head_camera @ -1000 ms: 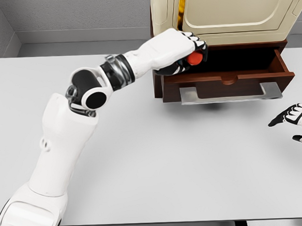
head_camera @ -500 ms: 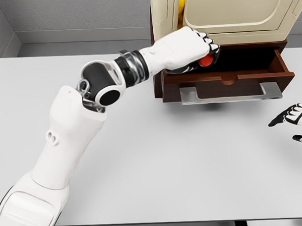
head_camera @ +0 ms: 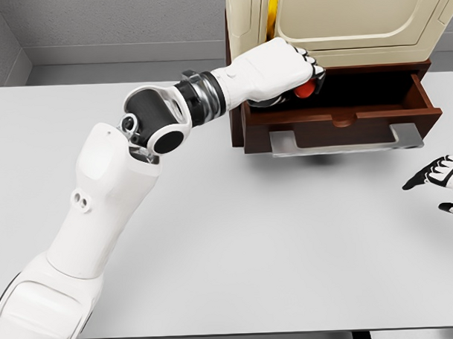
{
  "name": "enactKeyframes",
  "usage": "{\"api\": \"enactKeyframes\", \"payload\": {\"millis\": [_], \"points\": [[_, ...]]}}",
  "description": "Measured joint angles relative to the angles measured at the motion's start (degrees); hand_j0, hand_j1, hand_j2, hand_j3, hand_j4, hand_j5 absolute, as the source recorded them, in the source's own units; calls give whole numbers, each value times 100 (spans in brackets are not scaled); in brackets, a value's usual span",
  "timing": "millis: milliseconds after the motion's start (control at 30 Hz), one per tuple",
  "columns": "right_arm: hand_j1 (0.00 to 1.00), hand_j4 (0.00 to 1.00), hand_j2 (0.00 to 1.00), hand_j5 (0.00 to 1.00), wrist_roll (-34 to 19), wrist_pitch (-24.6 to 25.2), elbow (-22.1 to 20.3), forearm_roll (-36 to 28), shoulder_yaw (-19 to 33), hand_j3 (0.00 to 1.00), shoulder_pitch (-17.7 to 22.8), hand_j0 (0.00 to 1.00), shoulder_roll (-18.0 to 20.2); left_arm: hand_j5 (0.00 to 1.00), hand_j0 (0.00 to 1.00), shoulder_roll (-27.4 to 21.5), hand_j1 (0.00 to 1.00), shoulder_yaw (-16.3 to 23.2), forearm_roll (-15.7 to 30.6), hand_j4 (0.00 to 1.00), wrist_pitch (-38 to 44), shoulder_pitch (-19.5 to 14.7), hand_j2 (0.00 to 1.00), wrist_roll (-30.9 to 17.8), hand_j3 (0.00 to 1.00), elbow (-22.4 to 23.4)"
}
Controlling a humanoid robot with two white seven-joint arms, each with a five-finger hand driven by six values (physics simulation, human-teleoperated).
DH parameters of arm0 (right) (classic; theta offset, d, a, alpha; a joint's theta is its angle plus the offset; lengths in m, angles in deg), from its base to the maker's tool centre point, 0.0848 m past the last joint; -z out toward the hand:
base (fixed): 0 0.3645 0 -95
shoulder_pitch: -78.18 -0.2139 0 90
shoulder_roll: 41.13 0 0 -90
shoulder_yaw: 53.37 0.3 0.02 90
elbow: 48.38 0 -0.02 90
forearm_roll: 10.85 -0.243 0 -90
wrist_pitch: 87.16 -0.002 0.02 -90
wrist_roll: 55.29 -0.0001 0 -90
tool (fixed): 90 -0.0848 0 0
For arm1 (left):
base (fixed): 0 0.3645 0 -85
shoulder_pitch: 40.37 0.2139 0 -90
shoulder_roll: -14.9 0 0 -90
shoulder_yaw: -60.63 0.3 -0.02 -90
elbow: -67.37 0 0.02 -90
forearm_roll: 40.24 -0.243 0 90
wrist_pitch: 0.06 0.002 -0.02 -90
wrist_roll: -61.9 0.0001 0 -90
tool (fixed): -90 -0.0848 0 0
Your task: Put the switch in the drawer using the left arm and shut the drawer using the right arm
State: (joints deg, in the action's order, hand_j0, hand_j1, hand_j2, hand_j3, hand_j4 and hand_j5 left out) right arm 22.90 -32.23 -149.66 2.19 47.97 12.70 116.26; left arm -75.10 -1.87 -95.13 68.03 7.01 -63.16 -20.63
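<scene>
One left hand point(head_camera: 282, 71), fingers curled round the red switch point(head_camera: 304, 91), holds it over the open drawer point(head_camera: 343, 106) at its 9 o'clock end; right hand point(head_camera: 443, 178), spread, rests at 4 o'clock.

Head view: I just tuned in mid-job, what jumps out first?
The left hand reaches over the left end of the open brown drawer, shut on a red switch held above the cavity. The right hand rests open at the table's right edge, clear of the drawer's metal handle.
</scene>
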Motion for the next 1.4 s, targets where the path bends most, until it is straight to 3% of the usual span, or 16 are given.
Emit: {"api": "enactKeyframes", "payload": {"millis": [333,1000,1067,1133,1200,1300,1400], "points": [[73,73,73,73,1,0,2,0,0,73,0,73,-6,68,68,0,68,14,-107,68,13,9,68,0,68,-5],[73,73,73,73,1,0,3,0,0,73,0,73,-4,75,75,0,75,119,-123,75,19,9,75,3,75,-12],[73,73,73,73,1,0,4,0,0,73,0,73,-5,82,82,0,82,121,-117,82,12,44,82,3,82,-51],[73,73,73,73,1,0,3,0,0,73,0,73,-6,86,86,0,86,115,-81,86,-26,79,86,2,86,-211],[73,73,73,73,1,0,3,0,0,73,0,73,-5,90,90,-2,90,108,-77,90,-102,334,90,14,90,-524],[72,72,72,72,1,0,3,0,0,72,0,72,-4,90,90,-18,90,77,434,90,-483,431,90,7,90,-1111],[69,69,69,69,3,0,4,-3,5,69,-9,69,-3,90,90,-283,90,-115,1044,90,-1007,431,90,5,90,-1374]]}}
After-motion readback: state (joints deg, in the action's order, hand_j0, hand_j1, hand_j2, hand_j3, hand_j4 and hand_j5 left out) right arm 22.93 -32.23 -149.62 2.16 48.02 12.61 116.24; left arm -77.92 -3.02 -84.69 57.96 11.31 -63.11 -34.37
